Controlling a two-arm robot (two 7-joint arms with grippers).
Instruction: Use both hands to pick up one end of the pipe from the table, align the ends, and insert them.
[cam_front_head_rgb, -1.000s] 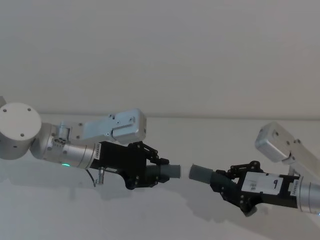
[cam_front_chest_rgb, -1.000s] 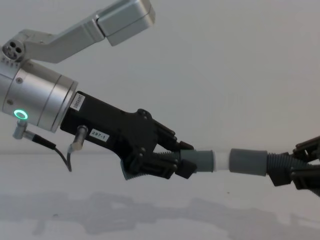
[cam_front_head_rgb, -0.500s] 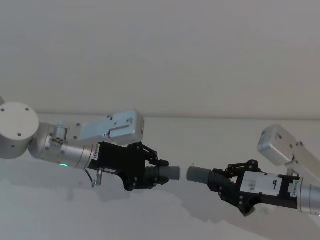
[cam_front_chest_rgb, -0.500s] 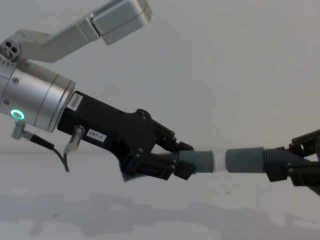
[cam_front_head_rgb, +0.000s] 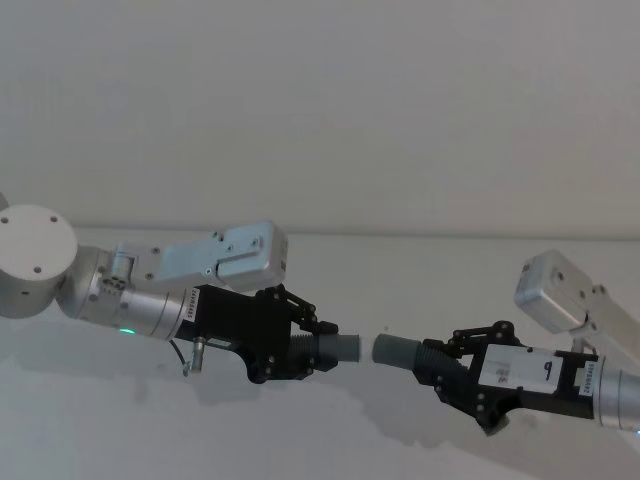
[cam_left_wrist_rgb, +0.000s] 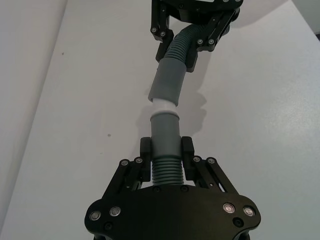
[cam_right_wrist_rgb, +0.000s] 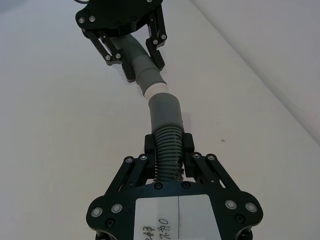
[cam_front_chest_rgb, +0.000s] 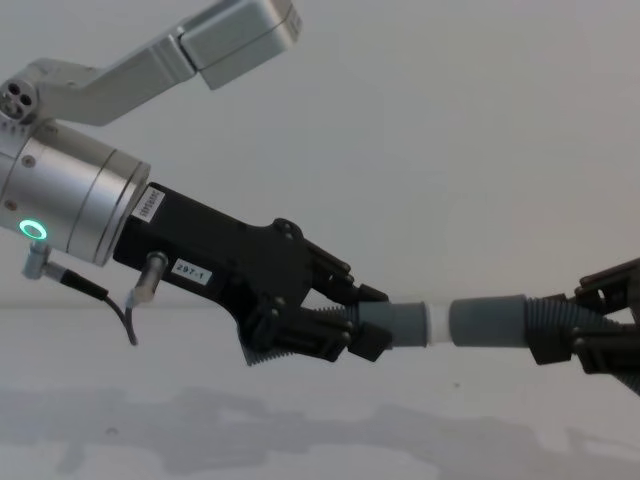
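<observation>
Holding the two pipe pieces end to end above the bench (cam_front_head_rgb: 420, 270), both grippers meet near the middle of the scene. The left gripper (cam_front_chest_rgb: 345, 325) reaches in from the left, its silver wrist (cam_front_chest_rgb: 70, 200) showing a green ring light (cam_front_chest_rgb: 33, 229), and its jaws are clenched where the smooth grey collar meets the ribbed part of the white-tipped piece (cam_left_wrist_rgb: 164, 137). The right gripper (cam_front_head_rgb: 440, 365) comes in from the right, jaws clenched on the ribbed section of the socket piece (cam_right_wrist_rgb: 165, 120).

In the chest view the white tip (cam_front_chest_rgb: 436, 325) lies between the left piece's grey collar (cam_front_chest_rgb: 395, 322) and the grey socket (cam_front_chest_rgb: 487, 322), touching the socket's mouth; a white band is exposed. The two pieces run nearly in one line there, roughly level.

In the left wrist view the socket piece (cam_left_wrist_rgb: 167, 85) tilts slightly off the axis of the white-tipped piece, so the line bends a little at the joint. How far the tip sits inside the socket I cannot tell.

Both pieces hang clear of the bench, their shadows falling on it below.
</observation>
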